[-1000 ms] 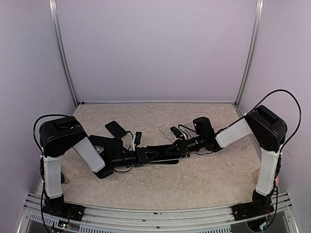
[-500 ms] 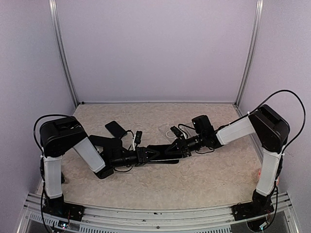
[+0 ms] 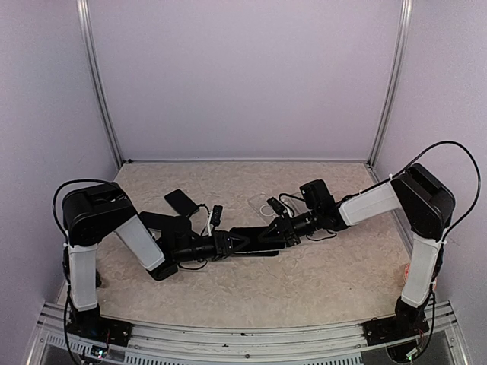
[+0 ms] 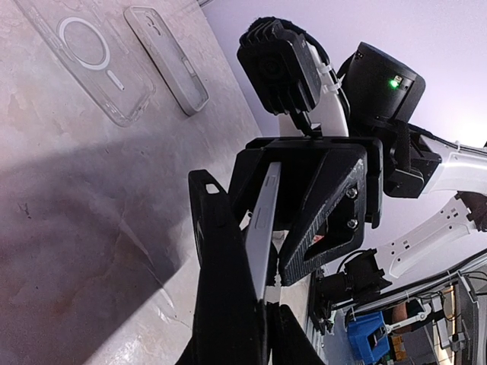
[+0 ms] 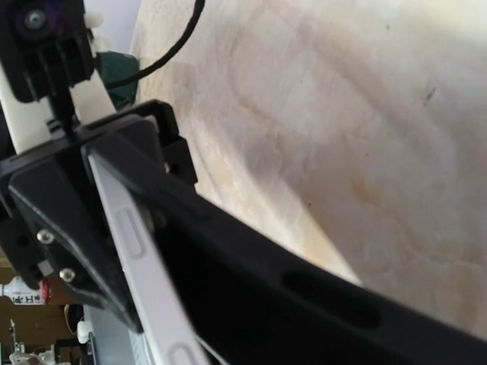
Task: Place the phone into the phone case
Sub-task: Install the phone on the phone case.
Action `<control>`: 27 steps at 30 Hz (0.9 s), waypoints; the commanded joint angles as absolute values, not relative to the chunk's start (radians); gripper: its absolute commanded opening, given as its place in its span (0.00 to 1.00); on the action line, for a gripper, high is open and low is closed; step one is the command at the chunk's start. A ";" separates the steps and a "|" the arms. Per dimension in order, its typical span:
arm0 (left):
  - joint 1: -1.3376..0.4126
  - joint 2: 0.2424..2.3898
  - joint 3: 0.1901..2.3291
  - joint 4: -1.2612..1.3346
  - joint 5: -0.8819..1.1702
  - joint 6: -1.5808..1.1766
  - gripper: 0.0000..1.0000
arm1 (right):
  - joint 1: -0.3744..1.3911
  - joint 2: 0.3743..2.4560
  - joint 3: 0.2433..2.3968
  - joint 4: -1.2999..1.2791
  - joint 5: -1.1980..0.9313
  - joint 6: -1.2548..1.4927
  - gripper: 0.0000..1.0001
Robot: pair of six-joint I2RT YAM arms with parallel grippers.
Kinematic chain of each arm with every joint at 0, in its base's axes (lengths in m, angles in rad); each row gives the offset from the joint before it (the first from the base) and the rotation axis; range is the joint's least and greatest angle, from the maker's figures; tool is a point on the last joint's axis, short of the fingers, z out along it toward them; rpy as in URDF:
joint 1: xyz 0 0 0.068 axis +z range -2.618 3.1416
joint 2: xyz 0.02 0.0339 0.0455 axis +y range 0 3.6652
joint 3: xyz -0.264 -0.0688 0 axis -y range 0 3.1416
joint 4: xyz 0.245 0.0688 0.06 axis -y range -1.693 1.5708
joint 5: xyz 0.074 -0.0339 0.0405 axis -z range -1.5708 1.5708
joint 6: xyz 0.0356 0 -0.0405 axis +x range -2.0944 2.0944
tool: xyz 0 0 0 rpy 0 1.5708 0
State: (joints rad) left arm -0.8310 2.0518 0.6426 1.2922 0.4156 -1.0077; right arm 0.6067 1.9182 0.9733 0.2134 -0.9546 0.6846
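Trouble would most likely come from the handover. Only the left gripper looks clamped on the phone, which stands on edge above the table, its silver side rail showing between the black fingers. If you withdraw one arm before the other has a firm bite, the slab could twist or drop. If the two arms knock against each other, it could slide out of the pads.

Take care, too, that you aim for the right shell. The phone case, clear with a white ring, lies flat at the upper left of the left wrist view, and a second clear shell lies just beside it. A black phone also rests on the table, left of centre in the top view.

The left gripper reaches in low from the left, forearm nearly level. The right gripper comes from the right on a stretched, low arm. They meet nose to nose at mid-frame, near the case but not over it.
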 commanded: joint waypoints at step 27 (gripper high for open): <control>-0.810 2.007 0.617 1.440 0.469 -1.002 0.16 | 0.541 1.805 0.945 0.093 -0.917 0.610 0.50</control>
